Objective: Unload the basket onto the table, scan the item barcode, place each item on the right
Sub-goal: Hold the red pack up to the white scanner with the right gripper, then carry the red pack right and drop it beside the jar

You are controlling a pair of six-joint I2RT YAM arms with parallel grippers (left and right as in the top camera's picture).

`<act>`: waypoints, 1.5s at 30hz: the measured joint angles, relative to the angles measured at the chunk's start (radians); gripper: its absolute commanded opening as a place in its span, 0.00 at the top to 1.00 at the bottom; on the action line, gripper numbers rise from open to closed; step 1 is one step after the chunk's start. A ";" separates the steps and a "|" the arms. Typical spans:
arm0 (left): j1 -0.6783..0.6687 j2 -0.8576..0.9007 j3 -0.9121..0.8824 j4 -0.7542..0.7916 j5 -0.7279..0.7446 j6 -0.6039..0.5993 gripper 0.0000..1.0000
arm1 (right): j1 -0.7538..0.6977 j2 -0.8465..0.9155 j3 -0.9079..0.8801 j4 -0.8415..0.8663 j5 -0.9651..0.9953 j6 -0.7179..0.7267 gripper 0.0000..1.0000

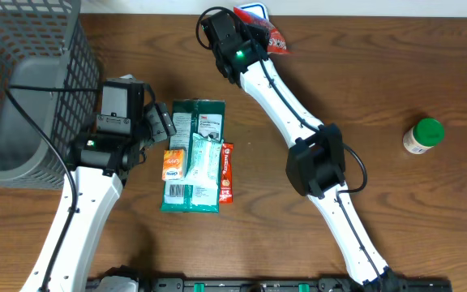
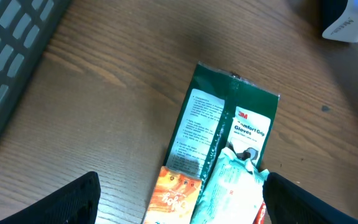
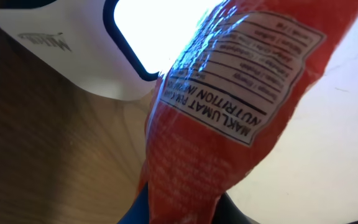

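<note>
Right hand [image 1: 259, 38], outstretched, clamps red packet [image 3: 229, 137]; left hand [image 1: 157, 122] wide beside gloves pack [image 2: 229, 112].

The item is a glossy red packet [image 3: 229, 124] with a white nutrition label printed in black, which reads upside down in the right wrist view. It is held up and tilted at the far edge of the table [image 1: 396, 73]. It is just in front of the white scanner [image 3: 73, 56], whose dark-rimmed window glows bright.
</note>
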 measured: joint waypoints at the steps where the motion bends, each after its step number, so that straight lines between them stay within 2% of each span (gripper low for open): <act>1: 0.000 0.000 0.000 0.000 0.000 0.000 0.16 | 0.000 0.000 0.000 -0.003 -0.001 0.000 0.99; 8: 0.000 0.000 0.000 0.000 0.000 0.000 0.16 | -0.002 0.000 0.000 -0.022 -0.008 0.009 0.99; 12: 0.000 0.000 0.000 0.000 0.000 0.000 0.16 | -0.005 -0.018 0.000 -0.110 -0.070 0.070 0.99; 17: 0.000 0.000 0.000 0.000 0.000 0.000 0.16 | -0.026 -0.119 -0.012 -0.306 -0.208 0.232 0.99; 22: 0.000 0.000 0.000 0.000 0.000 0.000 0.16 | -0.067 -0.312 -0.013 -0.630 -0.380 0.494 0.99; 28: 0.000 0.000 0.000 0.000 0.000 0.000 0.16 | -0.227 -0.464 -0.004 -0.865 -0.634 0.663 0.99; 35: 0.000 0.000 0.000 0.000 0.000 0.000 0.16 | -0.473 -0.460 -0.104 -0.835 -0.839 0.735 0.99; 45: 0.000 0.000 0.000 0.000 0.000 0.000 0.16 | -0.722 -0.452 -0.488 -0.571 -0.929 0.752 0.98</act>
